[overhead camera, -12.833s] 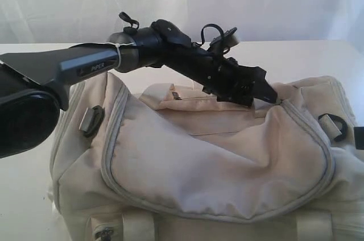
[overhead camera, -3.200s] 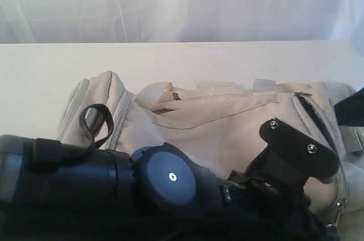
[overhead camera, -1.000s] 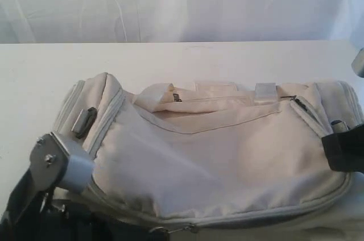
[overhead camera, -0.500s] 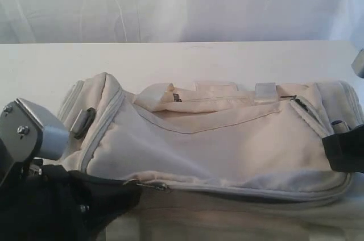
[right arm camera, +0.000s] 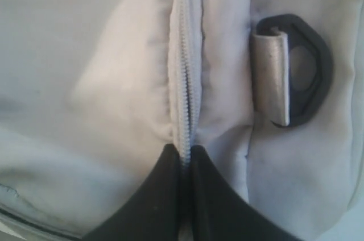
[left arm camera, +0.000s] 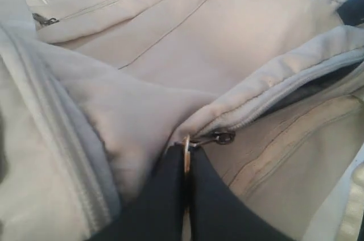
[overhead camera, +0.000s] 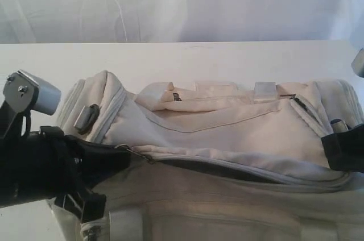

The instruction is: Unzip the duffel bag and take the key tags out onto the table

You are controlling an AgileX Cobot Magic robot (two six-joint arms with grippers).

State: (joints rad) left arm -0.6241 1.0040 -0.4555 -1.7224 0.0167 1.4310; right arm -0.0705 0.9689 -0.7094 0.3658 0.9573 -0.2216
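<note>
Cream-beige fabric of the duffel bag (overhead camera: 227, 133) lies lengthwise on the white table (overhead camera: 182, 59), close to the camera. The left jaws are pinched tight on the zipper pull (left arm camera: 186, 145) near the bag's left end, evidently to drag the slider along. The right jaws are clamped on the zip seam beside the black strap ring (right arm camera: 310, 70), likely anchoring the other end. Against half a second ago, the pull sits further left and higher, and the dark slit of lining (overhead camera: 227, 170) gapes wider. No key tags show yet.

Cream duffel bag (overhead camera: 227, 133) lies lengthwise on the white table (overhead camera: 170, 59) — partly unzipped, dark inside showing.
</note>
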